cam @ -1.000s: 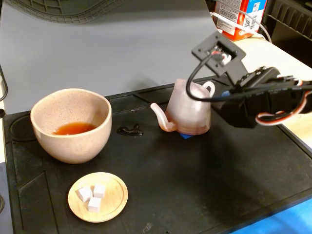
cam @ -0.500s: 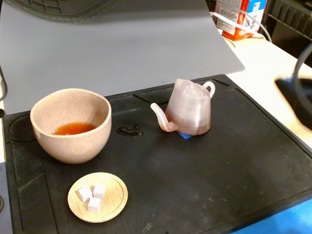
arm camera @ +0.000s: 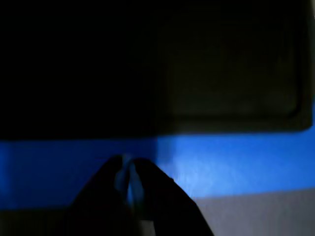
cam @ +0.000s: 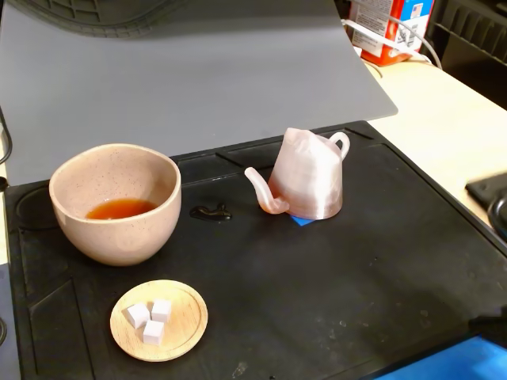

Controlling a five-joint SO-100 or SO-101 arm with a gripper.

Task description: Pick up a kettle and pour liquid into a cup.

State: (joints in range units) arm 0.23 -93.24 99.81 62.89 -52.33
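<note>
The pale-pink ridged kettle [cam: 307, 176] stands upright on the black mat [cam: 364, 269], its gooseneck spout pointing left toward the cup. The beige-pink speckled cup [cam: 116, 203] stands at the left and holds a little reddish-brown liquid [cam: 120, 209]. In the fixed view only a dark tip shows at the lower right edge, far from the kettle. In the wrist view my gripper [arm camera: 129, 177] is low over a blue strip [arm camera: 221, 167] beside the mat's edge. Its dark fingers [arm camera: 152, 189] are pressed together with nothing between them.
A small wooden dish [cam: 159, 320] with three white cubes sits in front of the cup. A small dark glossy blotch [cam: 210, 212] lies between cup and kettle. A blue marker [cam: 303, 220] peeks from under the kettle. A grey sheet [cam: 198, 71] lies behind; a red-and-white carton [cam: 388, 28] stands far right.
</note>
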